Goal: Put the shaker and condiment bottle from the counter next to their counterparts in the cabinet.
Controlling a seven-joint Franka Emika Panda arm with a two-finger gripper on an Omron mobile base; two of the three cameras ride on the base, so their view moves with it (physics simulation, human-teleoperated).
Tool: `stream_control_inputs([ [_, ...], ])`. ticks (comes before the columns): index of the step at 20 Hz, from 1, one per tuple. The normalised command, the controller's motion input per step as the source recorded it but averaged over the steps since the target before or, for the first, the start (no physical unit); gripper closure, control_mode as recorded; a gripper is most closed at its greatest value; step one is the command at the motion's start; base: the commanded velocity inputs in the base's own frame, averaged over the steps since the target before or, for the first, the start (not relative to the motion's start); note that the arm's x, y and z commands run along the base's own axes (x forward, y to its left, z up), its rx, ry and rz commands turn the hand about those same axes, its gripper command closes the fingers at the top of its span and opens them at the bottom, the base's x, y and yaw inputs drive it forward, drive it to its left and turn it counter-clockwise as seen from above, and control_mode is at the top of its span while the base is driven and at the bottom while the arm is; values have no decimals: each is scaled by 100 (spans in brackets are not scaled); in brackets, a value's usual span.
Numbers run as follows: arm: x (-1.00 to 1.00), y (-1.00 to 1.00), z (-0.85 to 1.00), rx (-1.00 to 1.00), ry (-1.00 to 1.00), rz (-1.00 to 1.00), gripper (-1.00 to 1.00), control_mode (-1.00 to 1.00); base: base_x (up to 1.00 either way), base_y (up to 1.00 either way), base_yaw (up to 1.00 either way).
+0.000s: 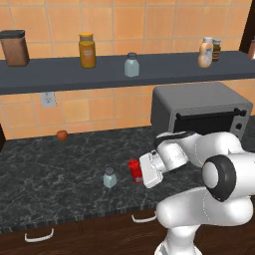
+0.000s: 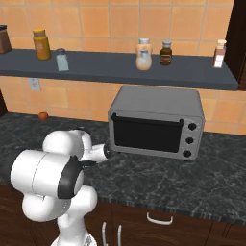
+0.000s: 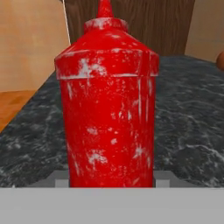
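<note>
— Red fills the close view: the condiment bottle (image 3: 109, 109) stands upright on the counter (image 3: 188, 131), nozzle up, directly in front of the hand.

— And the gripper (image 1: 139, 173)?

— Low over the counter, reaching left, with a finger on either side of the bottle's base. Whether they press on it or stand just off it, I cannot tell.

— Where is the shaker (image 1: 109, 178)?

— Upright on the counter just left of the bottle, apart from it, towards the near edge.

— What's behind?

— A grey oven box (image 1: 199, 107) sits at the far right of the counter, and a small orange round thing (image 1: 62, 135) lies far left by the wall.

— And the cabinet (image 1: 60, 74)?

— On the tiled wall above. The twin shaker (image 1: 131, 65) stands near its middle, the beige bottle (image 1: 205, 52) well to the right, and an amber jar (image 1: 87, 50) left of the twin.
</note>
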Motion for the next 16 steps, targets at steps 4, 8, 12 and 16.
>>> stream_control_inputs([
  [4,0,0,19,7,0,-2,100,-100,0,0,0],
  [8,0,0,89,12,-1,-15,100,-100,0,0,0],
  [12,-18,-1,84,14,11,-27,100,-100,0,0,0],
  [16,-52,-13,66,10,17,-27,100,-100,0,0,0],
])
